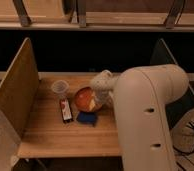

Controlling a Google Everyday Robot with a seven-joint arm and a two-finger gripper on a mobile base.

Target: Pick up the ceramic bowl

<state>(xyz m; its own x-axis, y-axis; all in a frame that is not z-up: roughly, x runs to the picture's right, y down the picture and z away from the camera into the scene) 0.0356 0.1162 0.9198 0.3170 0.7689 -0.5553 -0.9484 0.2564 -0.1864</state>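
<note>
The ceramic bowl point(84, 98) is orange-red and glossy with pale patches inside. It sits mid-table on the wooden table point(50, 137) and is upright, with its inside facing up. My gripper point(99, 96) is at the bowl's right rim, at the end of the big white arm point(140, 115) that comes in from the right. The arm hides the bowl's right edge.
A small clear plastic cup point(60, 88) stands left of the bowl. A dark flat packet point(66, 110) lies in front of the cup. A dark-blue square pad point(86, 118) lies just in front of the bowl. A wooden side panel walls the table's left.
</note>
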